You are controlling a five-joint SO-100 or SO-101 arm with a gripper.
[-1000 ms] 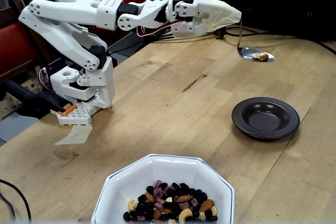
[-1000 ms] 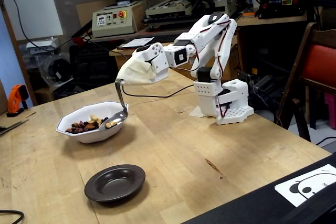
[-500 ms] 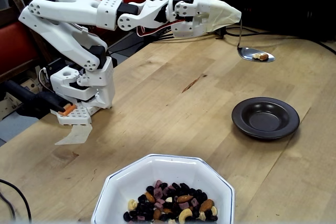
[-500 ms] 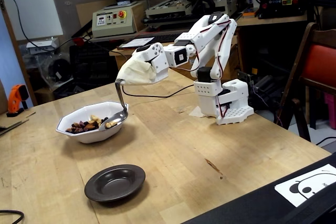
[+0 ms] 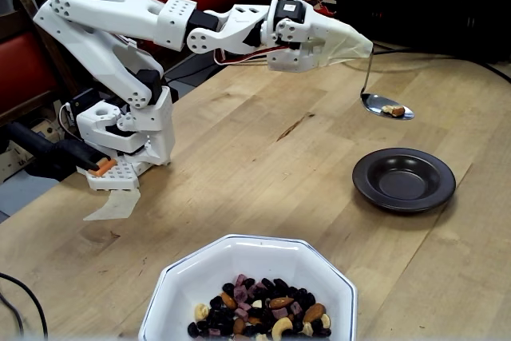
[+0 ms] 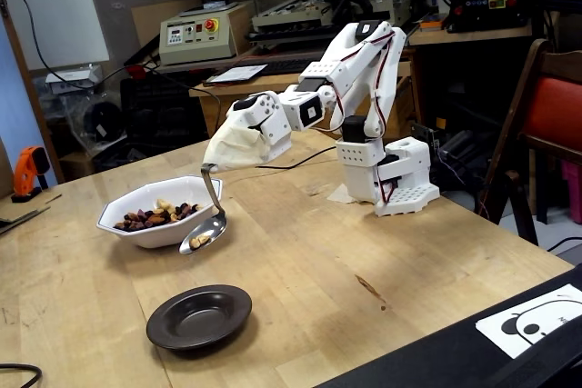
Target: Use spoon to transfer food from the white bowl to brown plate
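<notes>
We see the white arm stretched out over a wooden table (image 5: 263, 157), w/ the gripper (image 5: 351, 40) wrapped in a white cloth-like sheath, so the jaws themselves are hidden in both fixed views; we can't tell how they stand, only that the spoon (image 5: 375, 93) hangs from that sheathed end. The spoon's thin handle drops down from the sheath and its oval bowl sits roughly level in the air, carrying a few tan bits of food (image 5: 392, 109). In a fixed view the spoon bowl hovers above the table, up and a little left of the brown plate (image 5: 404, 179), not touching it. In the other fixed view the spoon (image 6: 207, 224) hangs just outside the right rim of the white bowl (image 6: 159, 211), between that bowl and the brown plate (image 6: 199, 316), above bare tabletop, w/ the gripper (image 6: 223, 152) above it. The plate looks empty and glossy in both fixed views. The white bowl (image 5: 251, 289) is at the near edge of a fixed view, approx. half cut off by the frame, holding the rest of the food (image 5: 259, 313): dark raisin-like bits, cashews, almonds, small purple pcs. Bowl and plate stand well apart on the table. The arm's base (image 5: 128, 137) is at left in that view, w/ a loose white piece (image 5: 113, 205) lying on the table in front of it. A panda-print card (image 6: 536, 315) lies at the bottom right edge of the other view.
</notes>
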